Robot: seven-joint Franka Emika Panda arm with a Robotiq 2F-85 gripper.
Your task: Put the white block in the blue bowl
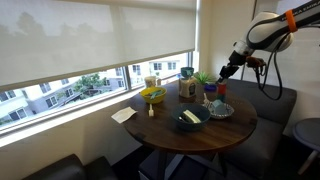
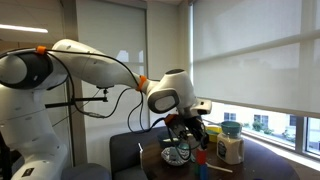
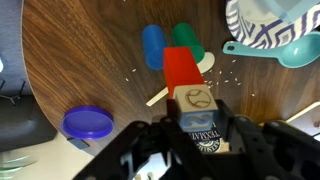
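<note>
In the wrist view my gripper [image 3: 198, 120] is shut on the white block [image 3: 195, 100], a cube with a baseball drawing on top and printed sides. I hold it above the wooden table. In an exterior view the gripper [image 1: 225, 72] hangs over the far side of the round table. The blue bowl [image 1: 183, 122], dark navy and shallow, sits near the table's front with a pale thing inside it, well apart from the gripper. It is out of the wrist view. In the other exterior view the gripper [image 2: 190, 125] is above the table, and the block is too small to make out.
Under the gripper lie a red block [image 3: 180, 65], a blue cylinder [image 3: 152, 45], a green cylinder [image 3: 188, 38] and a wooden stick [image 3: 160, 96]. A blue lid [image 3: 88, 123] and a patterned bowl [image 3: 262, 22] with a teal spoon [image 3: 285, 48] are nearby. A yellow bowl [image 1: 153, 95] stands by the window.
</note>
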